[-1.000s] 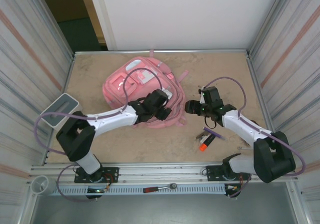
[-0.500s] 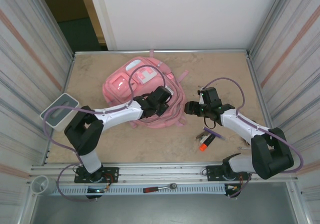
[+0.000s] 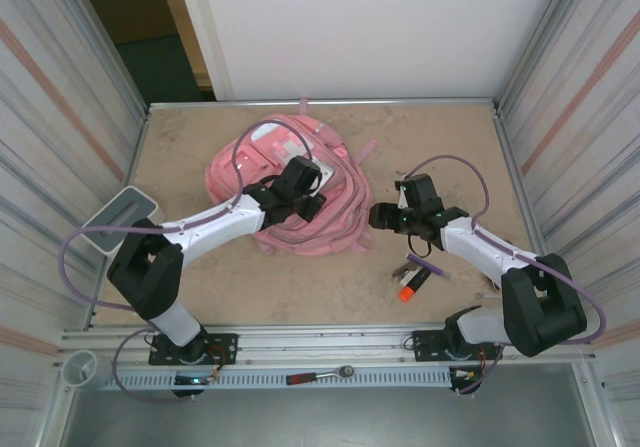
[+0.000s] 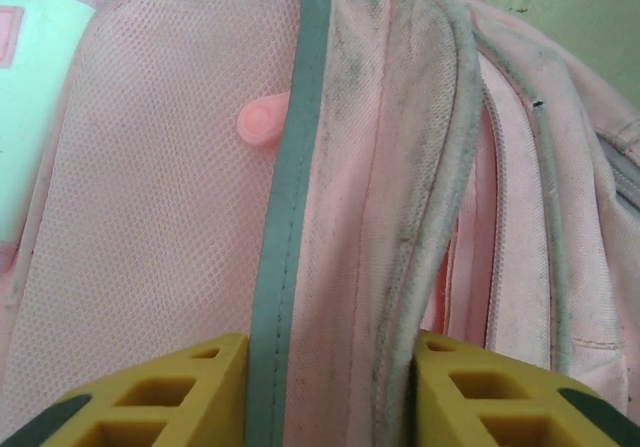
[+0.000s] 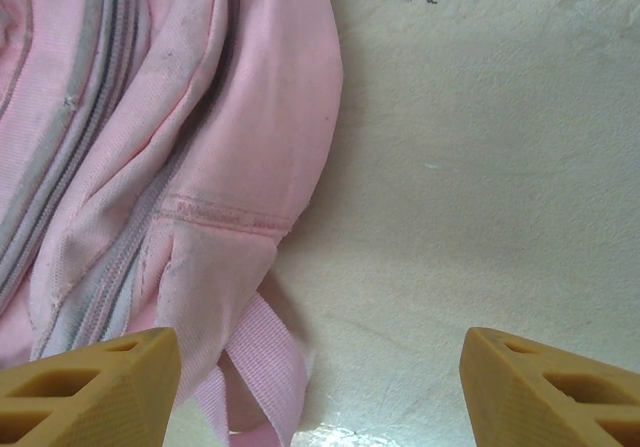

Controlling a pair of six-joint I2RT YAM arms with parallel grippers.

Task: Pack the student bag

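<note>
The student bag [image 3: 228, 175] is a pink backpack lying flat at the middle-left of the table. My left gripper [image 3: 308, 195] is on top of it. In the left wrist view this gripper [image 4: 330, 392] is closing on a fold of the bag's pink mesh flap [image 4: 380, 167]; one yellow finger [image 4: 150, 397] is beside the grey-green strip [image 4: 300, 117] and the other is beside the grey-trimmed edge. My right gripper [image 3: 378, 214] stands open just right of the bag's near corner. In the right wrist view it [image 5: 320, 387] hangs above bare table, with a pink strap [image 5: 265, 367] by its left finger.
A grey-white box [image 3: 120, 219] sits at the table's left edge. An orange-capped marker [image 3: 410, 287] and a purple item [image 3: 428, 264] lie under the right forearm. A ratchet tool [image 3: 320, 375] rests on the front rail. Corrugated walls close in both sides.
My left gripper moved up and left across the bag and is closing onto the flap fabric, shifting the bag's folds. The right arm has stayed in place.
</note>
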